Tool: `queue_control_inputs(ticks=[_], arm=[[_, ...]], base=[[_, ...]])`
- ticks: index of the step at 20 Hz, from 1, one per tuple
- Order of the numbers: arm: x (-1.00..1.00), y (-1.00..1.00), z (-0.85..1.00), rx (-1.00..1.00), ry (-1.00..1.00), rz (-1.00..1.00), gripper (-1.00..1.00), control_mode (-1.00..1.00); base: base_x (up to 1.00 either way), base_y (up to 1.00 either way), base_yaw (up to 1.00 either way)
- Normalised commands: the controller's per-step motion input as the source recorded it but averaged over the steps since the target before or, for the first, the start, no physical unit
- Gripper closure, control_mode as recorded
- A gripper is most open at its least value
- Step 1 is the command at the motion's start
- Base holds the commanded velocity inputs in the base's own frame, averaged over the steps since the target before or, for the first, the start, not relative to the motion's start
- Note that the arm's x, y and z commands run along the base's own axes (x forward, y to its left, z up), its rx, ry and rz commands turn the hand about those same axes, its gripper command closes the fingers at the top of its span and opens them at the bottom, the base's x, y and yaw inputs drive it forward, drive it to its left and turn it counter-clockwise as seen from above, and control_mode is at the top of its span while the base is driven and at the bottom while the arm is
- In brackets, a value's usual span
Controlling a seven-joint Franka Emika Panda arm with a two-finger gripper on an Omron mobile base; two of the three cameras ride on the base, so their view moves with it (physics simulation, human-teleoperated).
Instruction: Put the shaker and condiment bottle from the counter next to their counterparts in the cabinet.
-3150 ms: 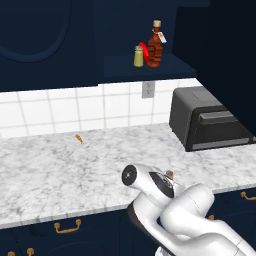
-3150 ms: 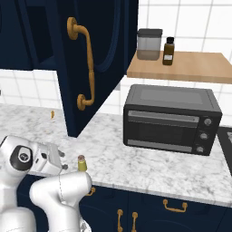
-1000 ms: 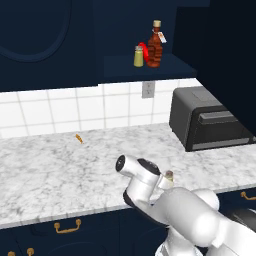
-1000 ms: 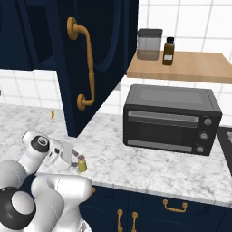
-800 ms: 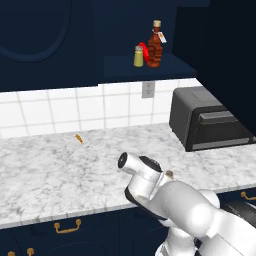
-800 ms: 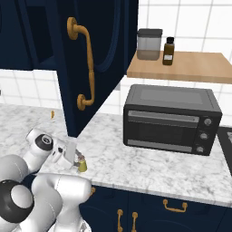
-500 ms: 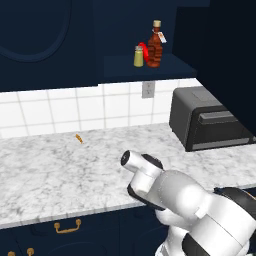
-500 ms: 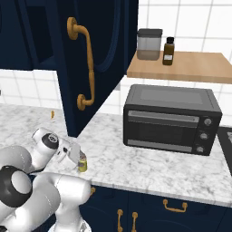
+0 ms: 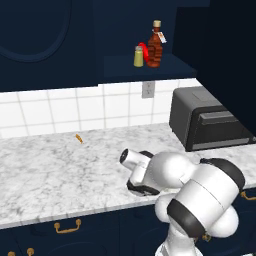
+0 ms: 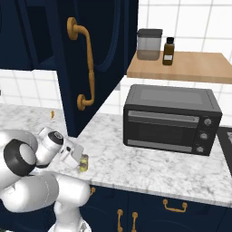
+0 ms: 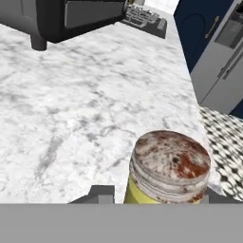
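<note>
On the white marble counter [image 9: 50, 170], near its front edge, stands the small yellow-olive shaker [image 10: 84, 163] with a mottled greyish cap [image 11: 170, 163]. My gripper [image 10: 78, 157] is low over the counter and open, one fingertip on each side of the shaker [image 11: 142, 193], with a small gap on its left. In the left base view my arm hides this shaker. On the navy cabinet shelf [image 9: 120, 65] the tall red-brown condiment bottle [image 9: 155, 46] with a red ribbon stands beside a second yellow shaker [image 9: 138, 56].
A black toaster oven [image 10: 170, 120] sits on the counter to the right. The open navy cabinet door [image 10: 97, 50] with a brass handle hangs above the gripper. A wooden shelf [image 10: 190, 68] carries a jar and a dark bottle. A small orange bit [image 9: 78, 138] lies by the tiled wall.
My arm has swung forward and down, bringing the hand right up to the counter shaker, whose sides now sit between the fingers. The shaker itself has not moved.
</note>
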Motion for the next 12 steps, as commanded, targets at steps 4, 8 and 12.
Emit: queue_control_inputs(ticks=[4, 8, 12], arm=[[-0.19, 0.00, 0.26, 0.02, -0.02, 0.15, 1.00, -1.00], [-0.26, 0.00, 0.43, 0.00, -0.04, 0.30, 1.00, -1.00], [-0.27, 0.00, 0.55, 0.00, -0.04, 0.29, 1.00, -1.00]], base=[[0.00, 0.00, 0.00], [0.00, 0.00, 0.00], [0.00, 0.00, 0.00]])
